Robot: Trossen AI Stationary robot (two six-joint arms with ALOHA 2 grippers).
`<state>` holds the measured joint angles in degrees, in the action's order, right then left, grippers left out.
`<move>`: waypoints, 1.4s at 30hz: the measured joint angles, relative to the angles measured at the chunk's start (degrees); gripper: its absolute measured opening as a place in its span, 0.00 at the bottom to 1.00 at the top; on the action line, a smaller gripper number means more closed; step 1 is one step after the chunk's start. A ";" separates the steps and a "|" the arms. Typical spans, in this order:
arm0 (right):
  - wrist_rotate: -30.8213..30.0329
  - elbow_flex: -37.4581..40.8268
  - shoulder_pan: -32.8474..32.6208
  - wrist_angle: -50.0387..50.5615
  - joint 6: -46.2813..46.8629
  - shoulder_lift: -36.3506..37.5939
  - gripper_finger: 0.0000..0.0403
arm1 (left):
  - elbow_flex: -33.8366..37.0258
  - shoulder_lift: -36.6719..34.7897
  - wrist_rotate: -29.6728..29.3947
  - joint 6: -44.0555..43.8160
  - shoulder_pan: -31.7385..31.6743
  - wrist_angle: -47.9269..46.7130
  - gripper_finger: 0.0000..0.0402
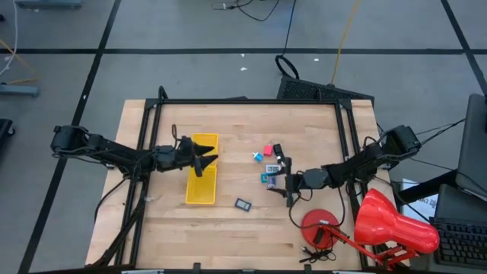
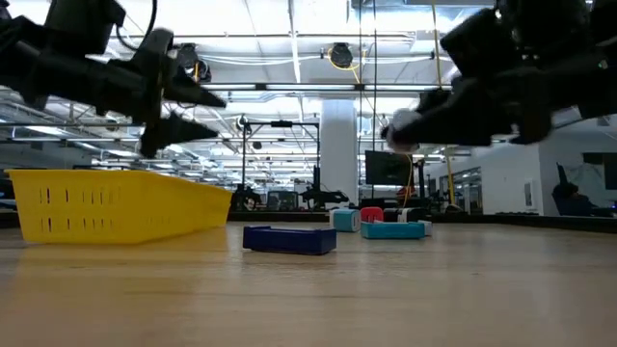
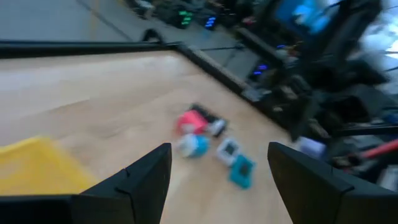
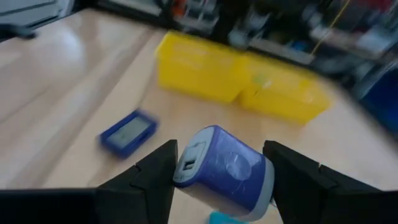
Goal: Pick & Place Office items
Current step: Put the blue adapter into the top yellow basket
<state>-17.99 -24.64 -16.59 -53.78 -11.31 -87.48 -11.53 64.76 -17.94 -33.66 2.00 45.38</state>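
Right gripper (image 4: 217, 171) is clenched on a purple-and-white item (image 4: 225, 171) above the table (image 1: 243, 228); left gripper (image 1: 209, 154) is held released over the yellow tray (image 1: 202, 186).

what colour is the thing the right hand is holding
Purple-blue with a white end; the item sits between the right hand fingers, clearest in the right wrist view.

Work surface: light wooden table (image 1: 228, 236) with a black frame along its edges, standing on a grey floor (image 1: 190, 72) crossed by dark lines. Cables (image 1: 259, 9) trail over the floor beyond the far edge. A large red desk lamp (image 1: 388, 224) occupies the near right corner. Low view: open hall, white column (image 2: 338, 145), ceiling strip lights (image 2: 289, 43), what appear to be monitors (image 2: 386, 169) behind.
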 joint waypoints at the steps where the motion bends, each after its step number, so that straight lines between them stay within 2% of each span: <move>1: -0.23 -0.30 0.29 -0.89 -1.70 0.02 0.51 | -1.12 0.66 1.23 0.10 0.00 0.16 0.65; 5: -0.34 -3.30 1.66 -0.67 -6.64 -0.01 0.51 | -5.95 4.09 7.69 -1.05 0.00 -0.22 0.63; 9: -1.37 -7.81 2.42 4.28 -12.37 -0.01 0.51 | -11.73 10.13 13.56 -5.50 0.03 -0.71 0.63; 14: -8.44 -13.73 2.33 13.24 -21.29 -0.01 0.51 | -19.54 18.67 14.76 -10.96 0.02 -0.68 0.69; 20: -11.32 -16.02 2.26 14.17 -27.32 0.02 0.51 | -27.97 27.30 19.56 -13.05 0.00 -0.65 0.74; 25: -12.27 -16.14 2.24 14.19 -28.85 0.02 0.51 | -32.71 32.59 19.99 -14.74 0.00 -0.87 0.75; 33: -12.18 -16.14 2.24 14.28 -28.41 0.02 0.52 | -39.02 38.31 20.02 -14.41 0.00 -1.07 0.71; 42: -12.14 -16.14 2.23 16.07 -27.36 0.06 0.52 | -40.52 38.94 20.38 -13.30 -0.22 -1.35 0.59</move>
<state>-30.13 -40.77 -14.36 -37.71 -38.67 -87.42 -52.05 103.70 2.44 -46.96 1.78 44.03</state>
